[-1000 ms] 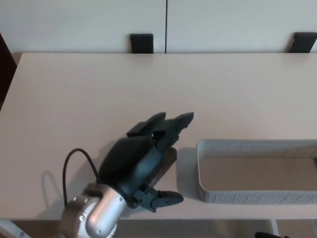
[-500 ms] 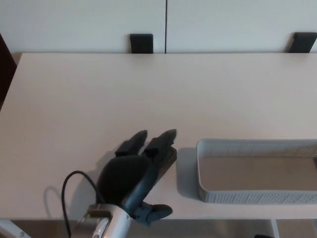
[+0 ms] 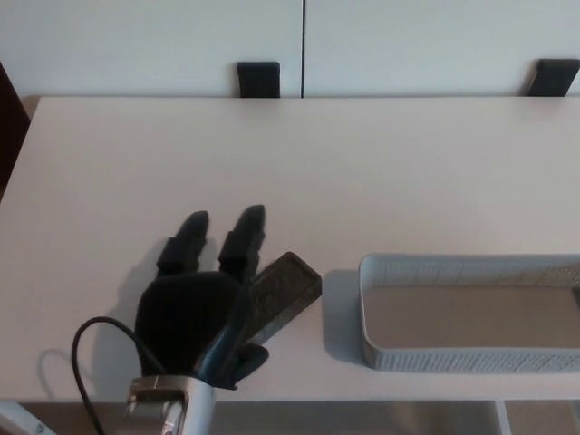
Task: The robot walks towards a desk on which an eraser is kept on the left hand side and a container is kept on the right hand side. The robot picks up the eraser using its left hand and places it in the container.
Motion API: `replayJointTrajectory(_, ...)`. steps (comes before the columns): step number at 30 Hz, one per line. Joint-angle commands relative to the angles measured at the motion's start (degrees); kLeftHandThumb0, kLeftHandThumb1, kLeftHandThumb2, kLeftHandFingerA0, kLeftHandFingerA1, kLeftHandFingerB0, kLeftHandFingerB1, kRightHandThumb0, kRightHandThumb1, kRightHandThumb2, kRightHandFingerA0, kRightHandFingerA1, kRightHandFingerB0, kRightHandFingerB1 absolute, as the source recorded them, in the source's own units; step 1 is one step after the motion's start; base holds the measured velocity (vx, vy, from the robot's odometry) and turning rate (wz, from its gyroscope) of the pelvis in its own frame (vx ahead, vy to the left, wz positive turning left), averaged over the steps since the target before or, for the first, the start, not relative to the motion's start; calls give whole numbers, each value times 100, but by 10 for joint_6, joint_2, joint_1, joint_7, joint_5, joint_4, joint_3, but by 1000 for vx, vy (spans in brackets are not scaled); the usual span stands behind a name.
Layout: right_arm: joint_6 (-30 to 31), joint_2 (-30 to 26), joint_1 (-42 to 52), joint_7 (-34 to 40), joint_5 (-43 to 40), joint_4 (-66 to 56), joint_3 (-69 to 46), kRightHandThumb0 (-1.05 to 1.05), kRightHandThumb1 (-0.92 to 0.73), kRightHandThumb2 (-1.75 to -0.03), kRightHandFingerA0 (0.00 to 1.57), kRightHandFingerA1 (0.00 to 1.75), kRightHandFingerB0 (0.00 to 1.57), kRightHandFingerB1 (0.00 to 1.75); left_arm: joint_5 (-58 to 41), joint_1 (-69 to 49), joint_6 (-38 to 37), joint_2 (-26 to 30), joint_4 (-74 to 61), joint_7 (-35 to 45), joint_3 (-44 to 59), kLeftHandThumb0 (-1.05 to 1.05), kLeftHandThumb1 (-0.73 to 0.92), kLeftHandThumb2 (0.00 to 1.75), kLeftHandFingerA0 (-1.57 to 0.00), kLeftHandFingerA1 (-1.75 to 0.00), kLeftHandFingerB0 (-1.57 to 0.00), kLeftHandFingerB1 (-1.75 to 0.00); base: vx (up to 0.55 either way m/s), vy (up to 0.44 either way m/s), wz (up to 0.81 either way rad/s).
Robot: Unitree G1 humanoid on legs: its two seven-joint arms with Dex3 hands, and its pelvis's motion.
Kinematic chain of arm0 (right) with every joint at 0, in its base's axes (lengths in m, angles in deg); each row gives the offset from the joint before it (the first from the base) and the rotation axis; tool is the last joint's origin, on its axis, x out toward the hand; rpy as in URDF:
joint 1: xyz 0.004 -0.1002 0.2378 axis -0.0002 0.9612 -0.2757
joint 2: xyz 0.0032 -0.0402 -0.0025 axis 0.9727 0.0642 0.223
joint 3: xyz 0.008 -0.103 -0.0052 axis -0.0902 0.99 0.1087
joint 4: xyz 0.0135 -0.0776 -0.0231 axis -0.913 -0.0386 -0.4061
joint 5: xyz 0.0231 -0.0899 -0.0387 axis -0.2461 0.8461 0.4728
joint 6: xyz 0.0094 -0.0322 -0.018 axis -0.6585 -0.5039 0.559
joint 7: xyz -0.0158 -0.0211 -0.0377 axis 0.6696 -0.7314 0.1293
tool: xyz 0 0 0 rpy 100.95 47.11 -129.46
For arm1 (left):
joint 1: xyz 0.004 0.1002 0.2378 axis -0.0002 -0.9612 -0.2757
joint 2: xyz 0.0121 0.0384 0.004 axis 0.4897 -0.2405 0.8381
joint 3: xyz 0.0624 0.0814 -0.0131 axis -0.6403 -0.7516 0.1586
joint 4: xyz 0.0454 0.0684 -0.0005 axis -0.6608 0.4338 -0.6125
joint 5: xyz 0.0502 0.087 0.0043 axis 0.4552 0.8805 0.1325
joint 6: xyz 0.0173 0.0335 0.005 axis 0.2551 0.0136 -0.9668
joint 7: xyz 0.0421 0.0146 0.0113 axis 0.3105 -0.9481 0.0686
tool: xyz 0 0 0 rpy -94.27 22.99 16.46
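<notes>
Left robot hand shifted left; one eraser, one container.

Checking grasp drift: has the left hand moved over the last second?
Yes. The left hand has shifted left, away from the container, uncovering the eraser beside it on the desk.
</notes>
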Motion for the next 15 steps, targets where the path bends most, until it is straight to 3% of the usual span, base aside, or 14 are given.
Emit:
replayJointTrajectory(1, -25, -7, -8, 5, 5, 12, -2, -32, -56, -57, 62, 45, 42, 40, 32, 5, 28, 0, 20, -31, 4, -51, 35, 66, 0, -1, -1, -7, 0, 0, 0)
replayJointTrajectory(6, -19, -7, -1, 9, 9, -2, 0, -32, -56, -57, 62, 44, 43, 40, 17, 16, 27, 2, 29, 1, 2, -51, 35, 66, 0, -1, -6, -11, 0, 0, 0)
replayJointTrajectory(9, -21, -9, 1, 4, 6, -2, 1, -33, -56, -57, 61, 44, 43, 40, -31, 20, 21, -4, 26, 39, 15, -44, 32, 70, -1, -21, -3, -22, 0, 0, 0)
replayJointTrajectory(12, -20, -10, -4, 9, 12, -3, 2, -32, -56, -56, 63, 44, 44, 40, -51, 33, 14, 1, 29, 66, 21, -44, 32, 70, -2, -26, -4, -27, 0, 0, 0)
replayJointTrajectory(13, -18, -10, -5, 9, 11, -2, 1, -32, -56, -57, 62, 44, 44, 40, -56, 40, 17, 4, 31, 82, 22, -44, 44, 55, -7, -26, -7, -24, 0, 0, 0)
replayJointTrajectory(15, -9, -10, -5, 3, 3, -8, 1, -31, -56, -57, 61, 44, 43, 40, -89, 51, 15, 8, 33, 121, 32, -43, 44, 56, -8, -27, -7, -23, 0, 0, 0)
